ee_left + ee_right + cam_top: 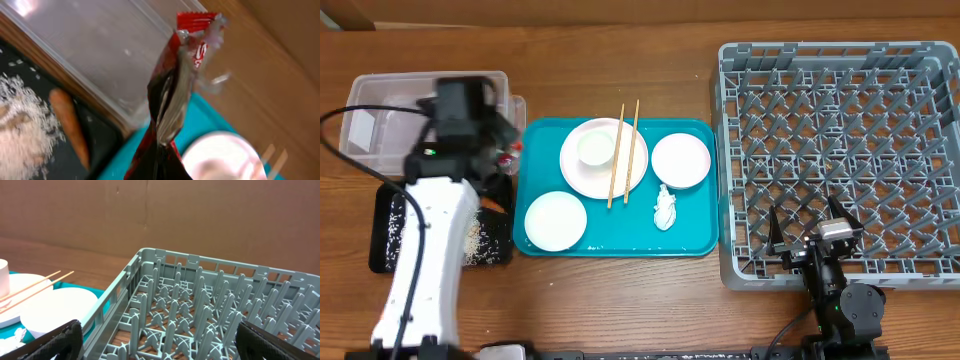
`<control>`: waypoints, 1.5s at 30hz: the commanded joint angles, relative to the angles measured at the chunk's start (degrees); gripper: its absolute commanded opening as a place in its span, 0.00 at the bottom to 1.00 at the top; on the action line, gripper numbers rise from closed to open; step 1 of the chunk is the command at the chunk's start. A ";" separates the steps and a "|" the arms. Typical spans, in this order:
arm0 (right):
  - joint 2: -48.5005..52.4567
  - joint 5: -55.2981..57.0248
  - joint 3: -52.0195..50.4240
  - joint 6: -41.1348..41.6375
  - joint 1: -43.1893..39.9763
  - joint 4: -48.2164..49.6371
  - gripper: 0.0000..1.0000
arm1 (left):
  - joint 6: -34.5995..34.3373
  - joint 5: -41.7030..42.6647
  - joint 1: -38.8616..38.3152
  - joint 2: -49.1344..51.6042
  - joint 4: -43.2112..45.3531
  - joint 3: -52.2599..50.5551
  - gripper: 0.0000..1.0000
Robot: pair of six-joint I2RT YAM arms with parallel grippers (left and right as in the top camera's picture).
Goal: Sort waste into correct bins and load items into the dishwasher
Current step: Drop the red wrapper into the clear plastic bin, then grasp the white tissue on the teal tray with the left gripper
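1. My left tool (498, 142) is clenched on the red-and-silver crinkled foil wrapper (172, 95), held by its lower end. The fingertips themselves show at the bottom of the wrist view.
2. The wrapper hangs clear of the worktop, at the edge of the clear rectangular plastic tub (380, 125) nearest the teal serving tray (692, 238).
3. Governing relation: the tub lies to the wrapper's left. The wrapper's long axis runs straight out from the tool, creased and twisted.
4. The shallow black rectangular tray (102, 145) already holds white rice (20, 130) and a small orange carrot (70, 125).
5. My right tool (812, 238) stands released at the grey plastic dish rack (740, 150), well apart. The left arm is nearer.
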 commanded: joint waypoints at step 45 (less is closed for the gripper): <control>-0.42 -0.07 -0.57 -0.17 -0.02 0.48 1.00 | -1.53 4.37 -49.09 24.33 0.46 1.81 0.76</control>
